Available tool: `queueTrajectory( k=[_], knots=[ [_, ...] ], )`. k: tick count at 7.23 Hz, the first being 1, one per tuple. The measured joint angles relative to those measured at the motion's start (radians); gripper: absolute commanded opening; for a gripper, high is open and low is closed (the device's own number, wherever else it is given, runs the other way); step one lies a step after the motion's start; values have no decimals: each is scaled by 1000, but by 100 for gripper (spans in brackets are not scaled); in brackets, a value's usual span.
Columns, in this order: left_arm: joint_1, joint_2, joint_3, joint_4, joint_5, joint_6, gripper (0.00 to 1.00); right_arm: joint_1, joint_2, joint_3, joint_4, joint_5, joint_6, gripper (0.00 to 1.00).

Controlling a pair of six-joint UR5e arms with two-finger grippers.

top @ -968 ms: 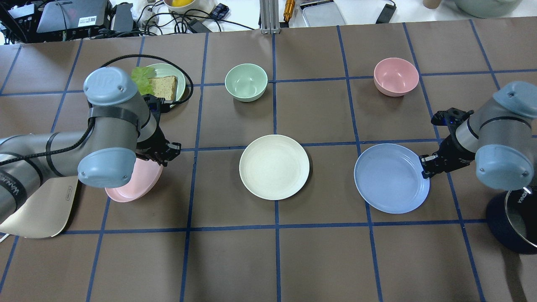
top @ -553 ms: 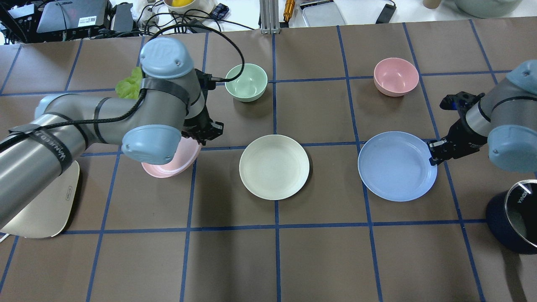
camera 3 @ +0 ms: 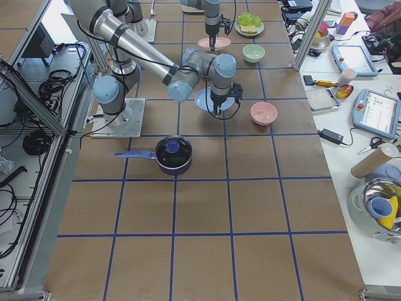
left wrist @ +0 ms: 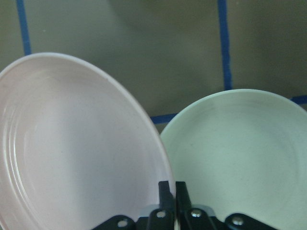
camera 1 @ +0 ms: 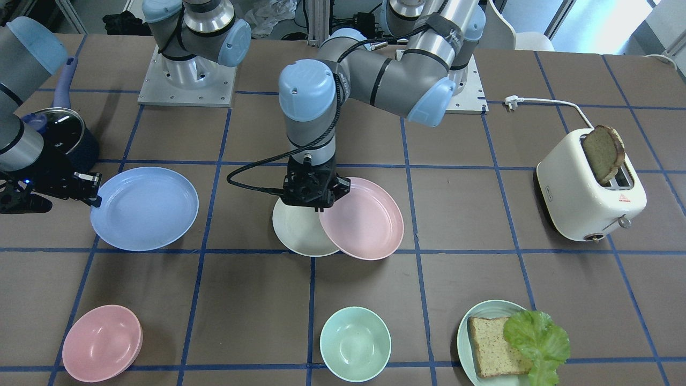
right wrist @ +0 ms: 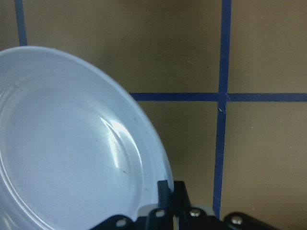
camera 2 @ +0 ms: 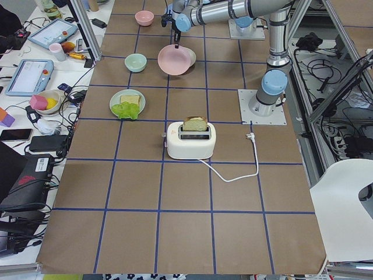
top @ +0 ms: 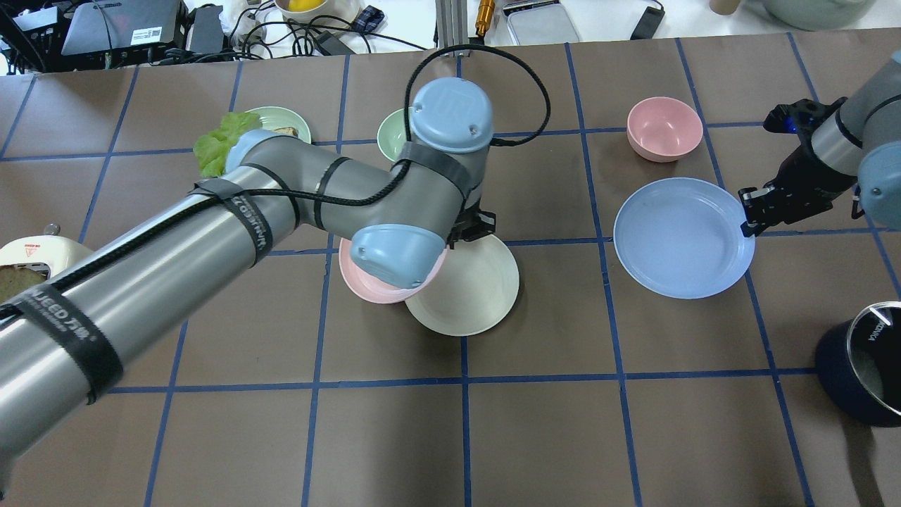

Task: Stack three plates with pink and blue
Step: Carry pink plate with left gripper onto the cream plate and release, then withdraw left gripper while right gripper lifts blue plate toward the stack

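Two plates are being handled. The pink plate (camera 1: 364, 222) is pinched at its rim by the left gripper (left wrist: 171, 191), whose jaws are closed thin on the edge. It is held somewhat tilted near the middle of the table (camera 1: 482, 279). One side of it overlaps the cream plate (top: 471, 299), which lies flat there; whether the two touch cannot be told. The blue plate (camera 1: 143, 208) is clamped at its rim in the same way by the right gripper (right wrist: 171, 189). It sits toward the table's right end, well apart from the other two.

The plates are judged light, stiff and somewhat glossy, but little slipping is expected. A plate held by one rim point hangs out sideways, though, and may sag or swing when moved. The raised rim is the natural place to take hold, and it should also help the plates nest.

Both bowls along the far edge look empty: the mint bowl (camera 1: 356, 343) at mid-edge and the pink bowl (camera 1: 102, 343) toward the far right corner. Bread (camera 1: 490, 348) and lettuce (camera 1: 538, 338) are carried on the green plate (camera 1: 485, 308) toward the far left corner. A browned slice (camera 1: 603, 153) stands in the toaster (camera 1: 584, 198) at the left end. The pot (top: 838, 380) at the right end is lidded, so its contents are hidden.
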Motion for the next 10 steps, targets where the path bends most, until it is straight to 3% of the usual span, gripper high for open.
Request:
queueTrajectory(
  k=[3, 4, 5, 10],
  knots=[
    [-95, -74, 52, 10, 8, -124, 0, 22, -1, -18, 15, 4, 59, 0],
    [-104, -84, 57, 11, 11, -134, 38, 32, -2, -19, 15, 5, 73, 0],
    [-107, -93, 61, 12, 12, -138, 99, 36, -2, -19, 15, 5, 78, 0],
    [-58, -48, 87, -11, 11, -79, 100, 82, -10, -10, 4, 7, 144, 0]
  ],
)
